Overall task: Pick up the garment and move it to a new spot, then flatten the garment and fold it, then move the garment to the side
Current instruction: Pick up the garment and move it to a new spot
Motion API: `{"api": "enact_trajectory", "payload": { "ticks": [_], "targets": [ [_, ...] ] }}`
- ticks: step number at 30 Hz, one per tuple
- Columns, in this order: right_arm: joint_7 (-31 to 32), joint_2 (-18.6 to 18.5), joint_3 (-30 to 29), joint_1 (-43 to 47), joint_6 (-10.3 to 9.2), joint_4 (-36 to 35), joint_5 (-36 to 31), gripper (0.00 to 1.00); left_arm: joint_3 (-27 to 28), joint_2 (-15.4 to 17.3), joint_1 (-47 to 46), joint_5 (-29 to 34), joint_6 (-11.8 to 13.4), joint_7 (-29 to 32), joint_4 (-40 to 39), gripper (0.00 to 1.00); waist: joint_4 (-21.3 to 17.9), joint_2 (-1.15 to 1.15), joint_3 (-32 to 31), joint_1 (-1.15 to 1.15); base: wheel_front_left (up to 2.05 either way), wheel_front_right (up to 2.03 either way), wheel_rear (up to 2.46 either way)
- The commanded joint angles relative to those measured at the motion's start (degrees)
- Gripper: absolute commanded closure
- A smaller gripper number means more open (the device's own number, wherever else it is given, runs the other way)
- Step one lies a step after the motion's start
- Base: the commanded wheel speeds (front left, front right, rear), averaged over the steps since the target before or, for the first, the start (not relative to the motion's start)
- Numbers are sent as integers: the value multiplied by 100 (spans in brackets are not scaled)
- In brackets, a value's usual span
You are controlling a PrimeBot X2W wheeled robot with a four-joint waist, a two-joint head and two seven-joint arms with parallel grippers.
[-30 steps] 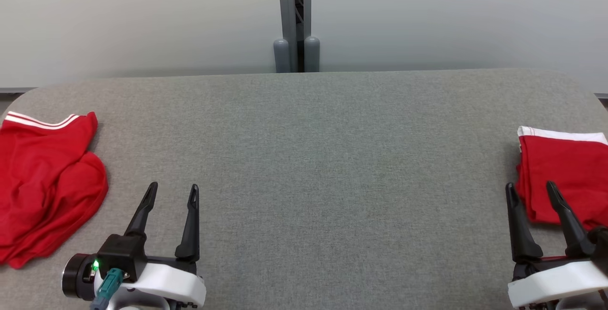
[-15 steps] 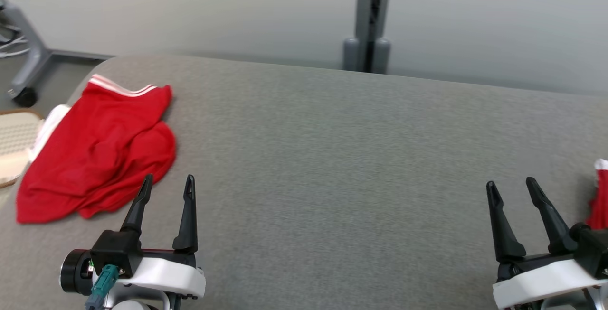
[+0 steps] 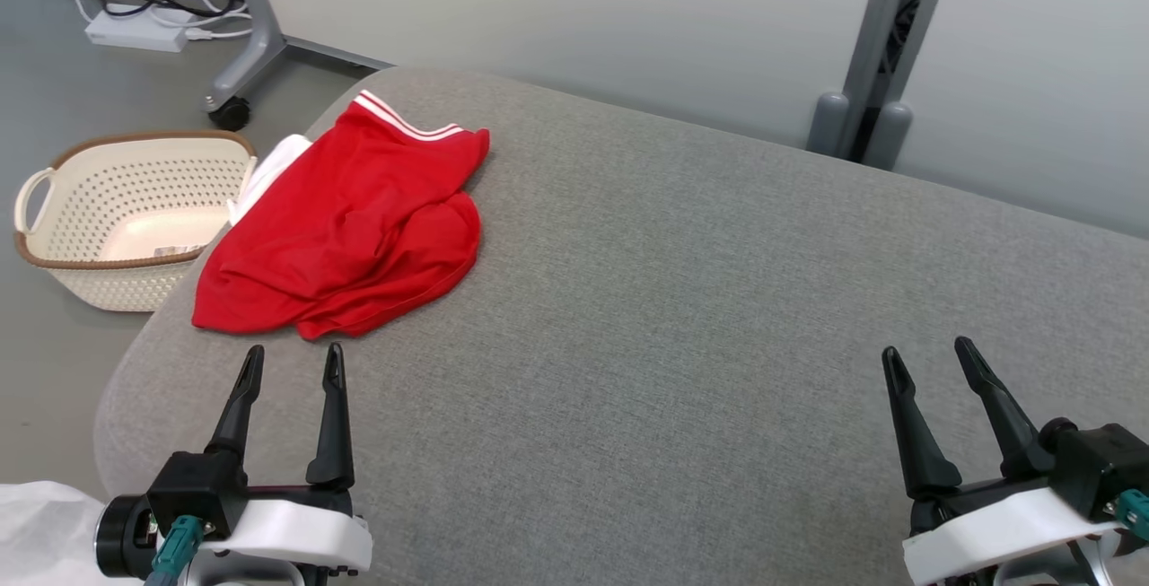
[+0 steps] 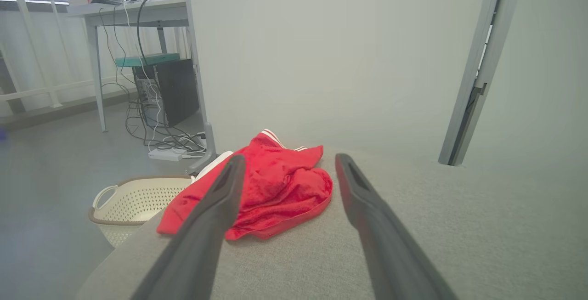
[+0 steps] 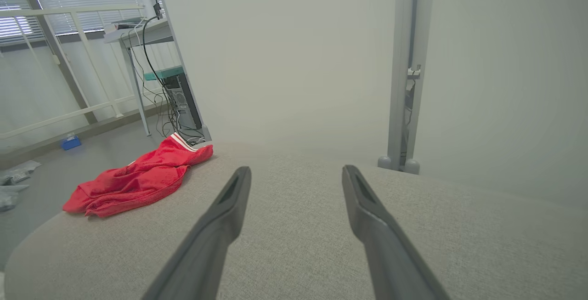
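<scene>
We see the red garment (image 3: 350, 227), with white stripes along one hem, lying crumpled near the far left corner of the grey padded worktop (image 3: 673, 299). A white piece of cloth (image 3: 269, 169) shows at the garment's left side, right at the worktop's left edge; we cannot tell whether it belongs to the garment. Our left gripper (image 3: 293, 353) is over the near left part of the worktop. Its two fingers are spread apart and hold nothing, and their tips point at the garment's near hem, just short of it and not touching. Our right gripper (image 3: 927, 350) is by the near right edge, well apart from the garment, its fingers likewise spread and empty. A cream perforated basket (image 3: 54, 182) stands on the floor beside the worktop's left edge. A grey post (image 3: 884, 48) rises behind the far edge.
</scene>
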Motion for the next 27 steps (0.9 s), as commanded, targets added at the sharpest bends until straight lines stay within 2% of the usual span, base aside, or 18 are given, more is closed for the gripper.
{"api": "enact_trajectory", "payload": {
  "ticks": [1, 11, 16, 22, 27],
  "targets": [
    [-12, -4, -6, -14, 1, -4, 20, 0, 19, 1, 17, -23, 19, -24, -19, 0, 66, 0, -20, 0, 0, 0, 0],
    [22, -10, 25, 3, 1, -12, 44, 0, 45, -38, -70, -37, -21, -41, 35, 0, 98, 0, -1, 0, 0, 0, 0],
    [30, 3, -9, -20, 1, -54, 50, 0, 126, 42, -295, 71, -1, -46, -235, 0, 83, 0, 50, 0, 0, 0, 0],
    [42, 6, 18, -160, 1, -118, 30, 0, 361, 354, -1227, 256, 10, -8, -802, 0, -73, 0, 218, 0, 0, 0, 0],
    [89, -18, 83, -301, 1, -214, 14, 0, 615, 681, -2301, 289, -21, 313, -676, 0, -391, 0, 497, 0, 0, 0, 0]
  ]
}}
